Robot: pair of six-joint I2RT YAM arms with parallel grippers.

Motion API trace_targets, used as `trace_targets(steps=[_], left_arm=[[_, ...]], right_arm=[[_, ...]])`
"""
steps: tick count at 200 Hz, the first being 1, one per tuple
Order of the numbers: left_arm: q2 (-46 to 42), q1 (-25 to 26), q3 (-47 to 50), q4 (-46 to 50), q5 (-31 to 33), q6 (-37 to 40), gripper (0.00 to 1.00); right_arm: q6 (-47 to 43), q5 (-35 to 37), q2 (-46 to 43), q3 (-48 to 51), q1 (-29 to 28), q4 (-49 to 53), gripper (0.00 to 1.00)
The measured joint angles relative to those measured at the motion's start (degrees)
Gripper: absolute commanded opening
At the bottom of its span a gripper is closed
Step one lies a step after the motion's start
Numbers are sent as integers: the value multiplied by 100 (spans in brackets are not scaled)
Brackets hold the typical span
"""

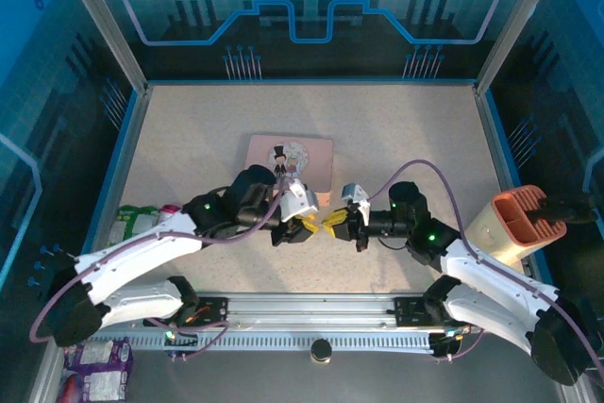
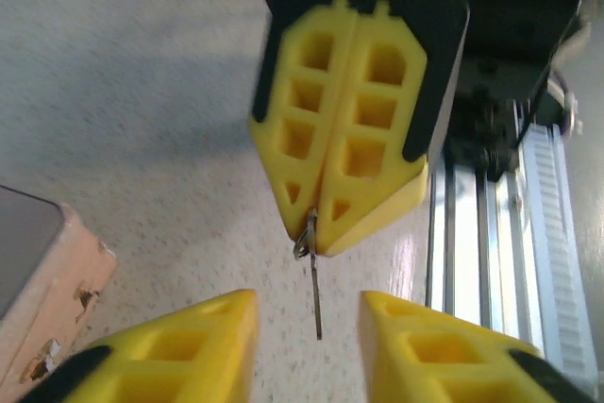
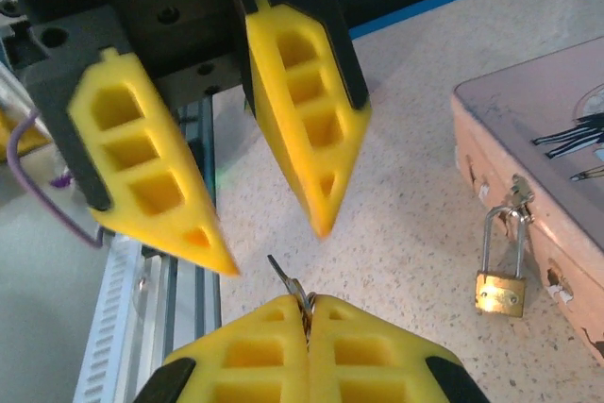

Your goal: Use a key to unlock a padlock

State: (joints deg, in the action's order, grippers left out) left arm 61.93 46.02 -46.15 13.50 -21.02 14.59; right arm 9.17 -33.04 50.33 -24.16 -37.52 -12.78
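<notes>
Both arms fold inward over the speckled beige table (image 1: 189,139). The left gripper (image 1: 307,226) points toward three o'clock and the right gripper (image 1: 332,222) toward nine, tip to tip near the table's middle. The right gripper's yellow fingers (image 3: 245,356) are pressed together on the head of the thin dark-silver key (image 2: 317,294), whose shaft sticks out toward the left gripper. The left gripper's yellow fingers (image 3: 307,129) stand apart on either side of the shaft, not touching it. At twelve o'clock from the grippers lies the pink rectangular tin (image 1: 316,153). The small brass padlock (image 3: 500,292) hangs by its silver shackle from the tin's front clasp, at three o'clock of the key in the right wrist view.
</notes>
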Motion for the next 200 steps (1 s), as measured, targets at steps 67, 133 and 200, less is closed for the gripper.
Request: trace_targets(steps=[67, 133, 200], left_arm=[[-713, -752, 1193, -2450, -483, -1838, 48], [-330, -752, 1427, -3696, -1099, -2791, 44], [-297, -809, 1403, -3930, -1429, -3032, 7]], right_arm=[[2076, 1163, 146, 1023, -221, -2800, 0], [2852, 1956, 748, 1064, -881, -4511, 0], [2903, 2190, 879, 1064, -1084, -4935, 0]])
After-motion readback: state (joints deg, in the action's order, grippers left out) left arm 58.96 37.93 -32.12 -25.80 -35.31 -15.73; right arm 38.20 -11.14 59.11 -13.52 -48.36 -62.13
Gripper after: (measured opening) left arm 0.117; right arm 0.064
